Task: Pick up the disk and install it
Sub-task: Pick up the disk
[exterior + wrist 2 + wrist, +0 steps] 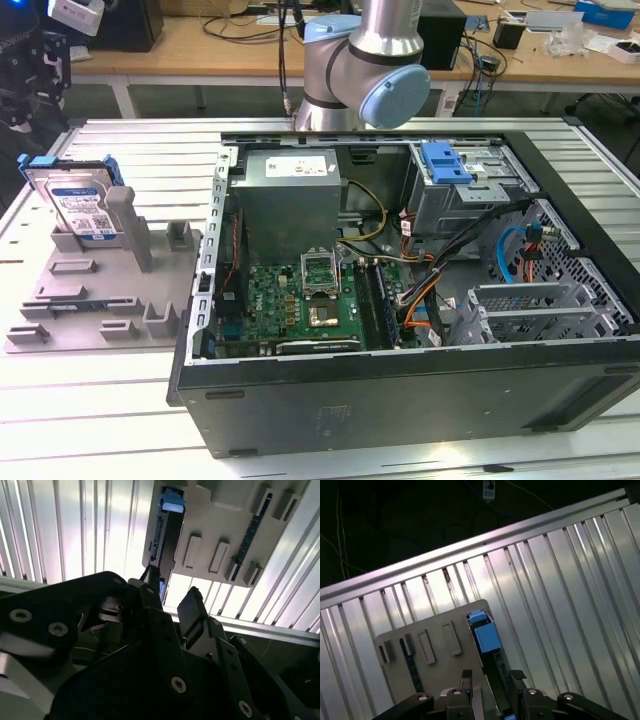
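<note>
The disk stands on edge in the grey holder at the exterior view's left, its white-and-blue label facing out and blue rails on its sides. My black gripper hangs well above it, apart from it. In both wrist views I look down on the disk edge-on, with its blue rail end toward me. The gripper is open, and its fingertips line up on either side of the disk's thin edge. The same open gripper frames the disk and the holder.
An open computer case lies on the ribbed metal table to the exterior view's right of the holder, with a blue latch at its drive bay. The arm's base stands behind the case. Upright posts rise beside the disk.
</note>
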